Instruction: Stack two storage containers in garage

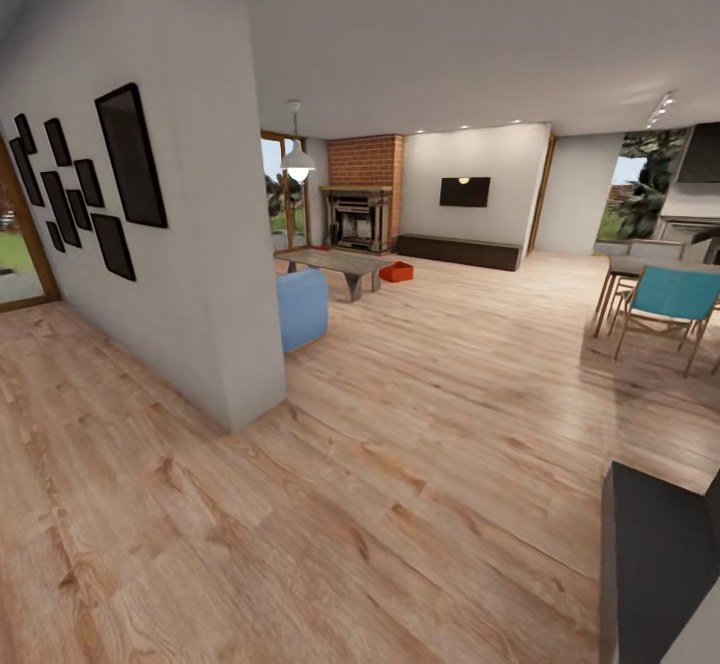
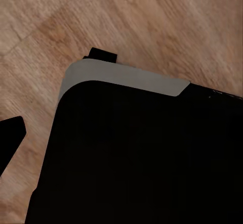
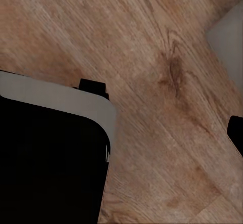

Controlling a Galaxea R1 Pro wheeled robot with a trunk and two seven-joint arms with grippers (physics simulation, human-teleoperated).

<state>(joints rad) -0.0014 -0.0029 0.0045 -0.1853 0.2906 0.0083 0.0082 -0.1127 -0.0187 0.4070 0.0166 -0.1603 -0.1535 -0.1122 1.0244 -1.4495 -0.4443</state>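
I am viewing the living room (image 1: 400,274) across wood flooring; one storage container (image 1: 396,271) is lying far ahead beside the glass table (image 1: 335,262). I am approaching; hand state: cannot tell.

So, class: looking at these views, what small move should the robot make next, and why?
Probably drive forward across the wood floor toward the red-orange container on the floor beside the glass table, near the brick fireplace. It lies far off, so no reach seems possible yet.

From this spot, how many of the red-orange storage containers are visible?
1. A storage container sits on the wood floor just right of the glass table, in front of the brick fireplace. The second may be hidden behind the furniture.
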